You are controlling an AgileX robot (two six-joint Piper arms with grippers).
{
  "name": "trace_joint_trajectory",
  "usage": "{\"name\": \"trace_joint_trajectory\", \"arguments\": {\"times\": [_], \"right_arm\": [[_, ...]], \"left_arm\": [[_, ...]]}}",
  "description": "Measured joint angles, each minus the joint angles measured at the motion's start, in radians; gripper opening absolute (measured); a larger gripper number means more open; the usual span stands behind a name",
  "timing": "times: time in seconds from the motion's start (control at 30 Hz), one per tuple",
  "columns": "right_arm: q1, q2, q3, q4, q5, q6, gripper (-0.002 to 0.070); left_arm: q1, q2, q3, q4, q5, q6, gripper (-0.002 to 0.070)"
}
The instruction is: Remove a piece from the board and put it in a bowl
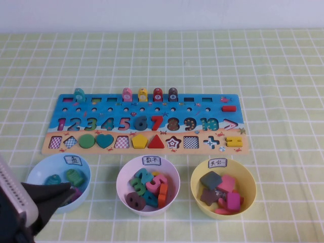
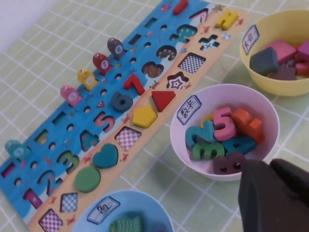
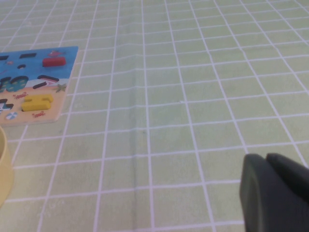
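Observation:
The board lies across the middle of the table, with several checkered slots empty in its sandy strip. The yellow bowl stands in front of its right end. The magenta-purple square piece lies inside that bowl beside a lighter pink piece and a grey-green block. The bowl also shows in the left wrist view. My left gripper is shut and empty at the front left, over the light blue bowl; the left wrist view shows it too. My right gripper is shut and empty over bare tablecloth, right of the board.
A pale pink bowl with number pieces stands between the blue and yellow bowls. The light blue bowl holds green fish pieces. Small fish pegs stand upright along the board's far edge. Green checked cloth covers the table.

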Motion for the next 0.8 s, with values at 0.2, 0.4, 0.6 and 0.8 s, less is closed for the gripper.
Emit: {"name": "trace_joint_trajectory", "arguments": {"times": [0.2,0.4,0.6,0.8], "right_arm": [[0.000,0.000,0.000,0.000,0.000,0.000,-0.0017],[0.000,0.000,0.000,0.000,0.000,0.000,-0.0017],[0.000,0.000,0.000,0.000,0.000,0.000,-0.0017],[0.000,0.000,0.000,0.000,0.000,0.000,-0.0017]], "left_arm": [[-0.001,0.000,0.014,0.081,-0.003,-0.264,-0.0002],[0.025,-0.066,0.167,0.242,-0.130,-0.550,-0.0002],[0.213,-0.231,0.338,0.104,-0.291,-0.486,-0.0002],[0.457,-0.407,0.506,-0.042,-0.540,-0.234,-0.0002]]}}
